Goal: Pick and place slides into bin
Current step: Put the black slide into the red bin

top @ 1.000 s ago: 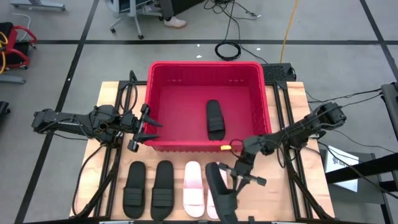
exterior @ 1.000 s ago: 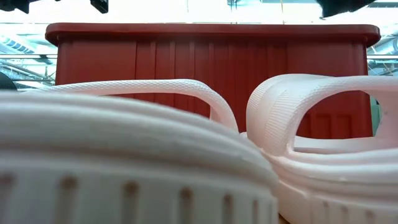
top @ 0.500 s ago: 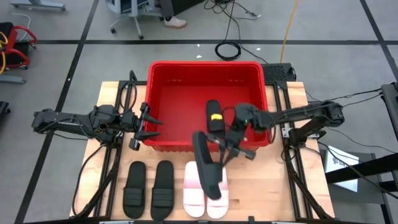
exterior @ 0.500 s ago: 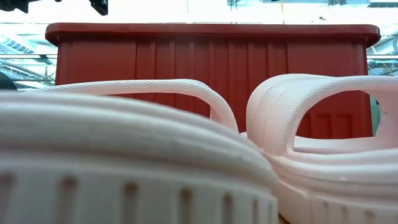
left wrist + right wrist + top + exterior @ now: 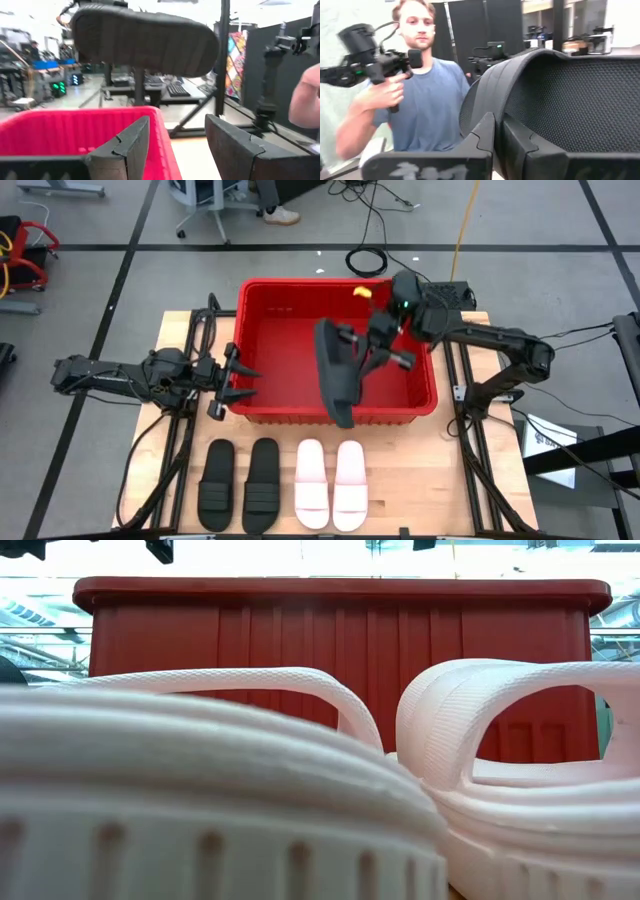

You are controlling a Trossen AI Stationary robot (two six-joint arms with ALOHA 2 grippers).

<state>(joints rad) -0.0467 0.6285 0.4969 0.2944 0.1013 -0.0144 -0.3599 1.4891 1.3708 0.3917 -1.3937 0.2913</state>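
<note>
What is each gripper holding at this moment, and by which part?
The right gripper is shut on a black slide, gripped by its strap, above the red bin. The left gripper is open and holds nothing.

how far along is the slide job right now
Done: one black slide lies in the red bin; the carried one hides part of its floor. In hand: the right gripper holds a black slide over the bin. Left: two black slides and two pink-white slides on the table.

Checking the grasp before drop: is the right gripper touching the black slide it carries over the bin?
Touching. The right wrist view shows the right gripper shut on the black slide's strap; the high view shows it hanging above the bin.
</note>
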